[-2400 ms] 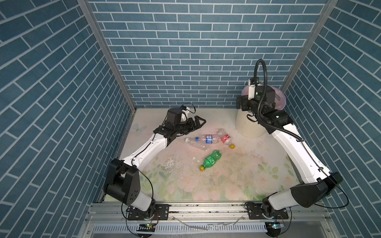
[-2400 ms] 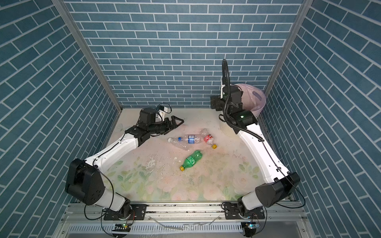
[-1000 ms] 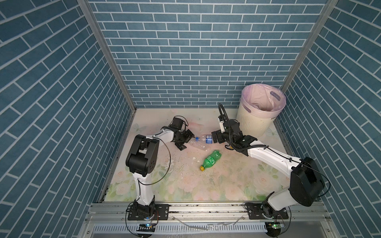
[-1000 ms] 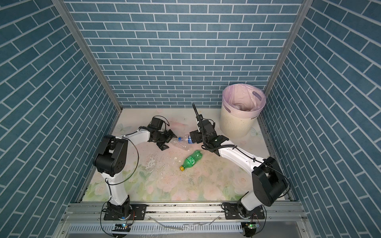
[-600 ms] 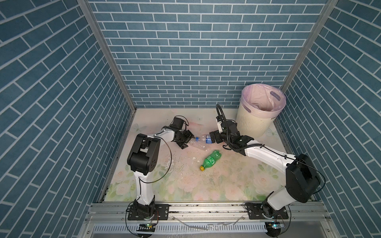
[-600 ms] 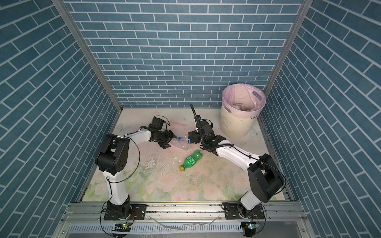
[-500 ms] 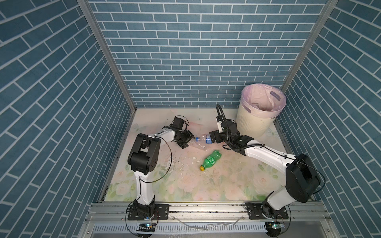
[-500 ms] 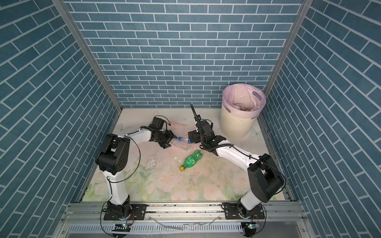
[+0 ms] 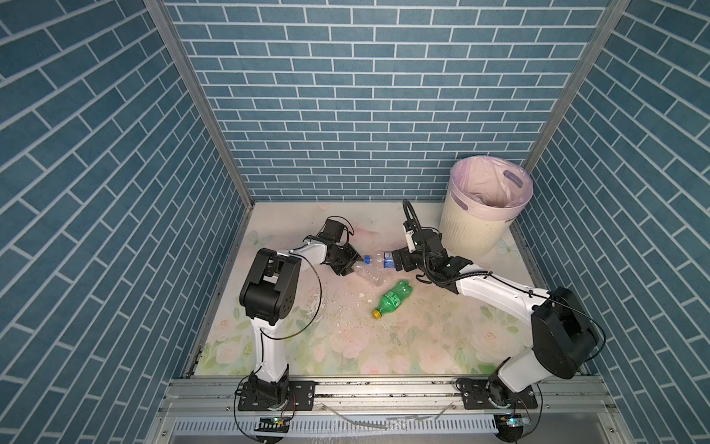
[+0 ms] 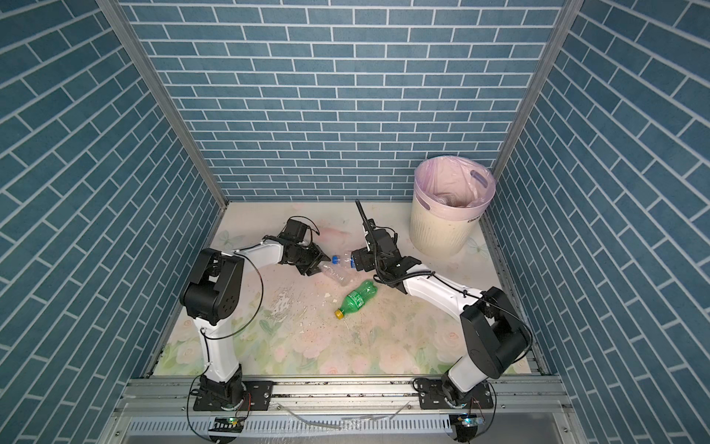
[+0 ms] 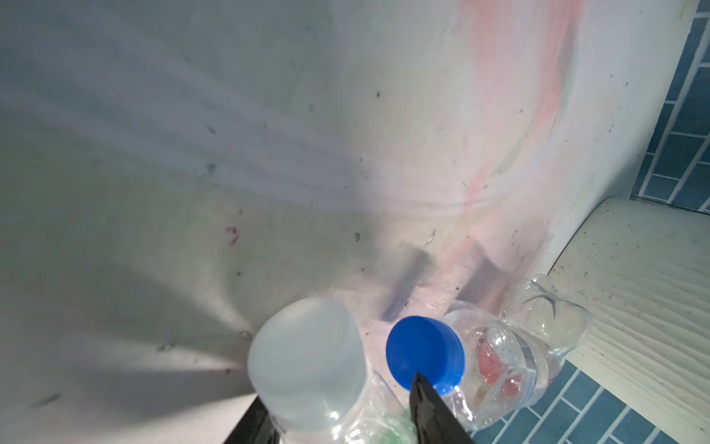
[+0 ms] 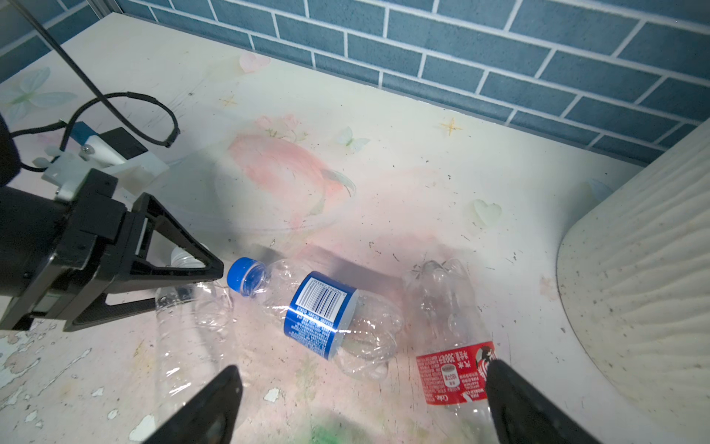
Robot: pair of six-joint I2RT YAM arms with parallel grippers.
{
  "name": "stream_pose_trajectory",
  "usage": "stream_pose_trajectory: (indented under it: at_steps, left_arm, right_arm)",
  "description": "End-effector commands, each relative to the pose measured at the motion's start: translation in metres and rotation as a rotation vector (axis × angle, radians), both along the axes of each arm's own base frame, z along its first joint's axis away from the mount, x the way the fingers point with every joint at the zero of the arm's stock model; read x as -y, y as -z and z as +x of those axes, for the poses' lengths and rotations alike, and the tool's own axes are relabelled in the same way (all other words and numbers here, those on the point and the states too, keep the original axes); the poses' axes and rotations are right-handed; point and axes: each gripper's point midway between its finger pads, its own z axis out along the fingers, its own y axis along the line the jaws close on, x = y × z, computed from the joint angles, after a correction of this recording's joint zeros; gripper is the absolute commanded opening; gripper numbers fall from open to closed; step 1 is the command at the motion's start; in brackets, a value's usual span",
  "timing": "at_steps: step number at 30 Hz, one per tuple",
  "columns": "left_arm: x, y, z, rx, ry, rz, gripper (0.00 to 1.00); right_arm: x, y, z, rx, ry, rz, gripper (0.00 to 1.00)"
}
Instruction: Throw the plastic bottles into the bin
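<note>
Clear and crumpled, the white-capped bottle [image 12: 192,326] lies left of centre on the floral table [image 9: 345,346], its neck between the closing fingers of the left gripper [image 9: 349,264]. Just to its right lie a blue-labelled bottle [image 12: 320,313] and a red-labelled bottle [image 12: 453,369]. The right gripper [image 12: 363,367] hangs over these two, jaws spread wide and holding nothing. A green bottle [image 9: 394,298] lies nearer, apart. The bin [image 9: 472,230] stands in the far right corner.
</note>
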Motion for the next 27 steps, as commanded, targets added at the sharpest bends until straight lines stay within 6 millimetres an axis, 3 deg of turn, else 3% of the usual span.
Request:
stream_pose_trajectory:
  at_steps: [1, 13, 17, 27]
  left_arm:
    - [-0.002, -0.006, 0.003, 0.012, 0.009, -0.019, 0.43]
    - [-0.002, -0.031, 0.011, 0.09, 0.023, -0.093, 0.36]
    - [-0.006, -0.047, 0.015, 0.133, 0.015, -0.104, 0.36]
    - [-0.006, -0.09, 0.018, 0.263, 0.026, -0.128, 0.36]
  right_arm:
    - [-0.001, -0.005, -0.009, 0.003, -0.024, 0.025, 0.99]
    - [-0.022, -0.015, -0.018, -0.058, -0.082, 0.161, 0.99]
    - [-0.033, -0.02, -0.023, -0.085, -0.119, 0.21, 0.99]
    - [-0.077, -0.03, -0.036, -0.181, -0.295, 0.353, 0.99]
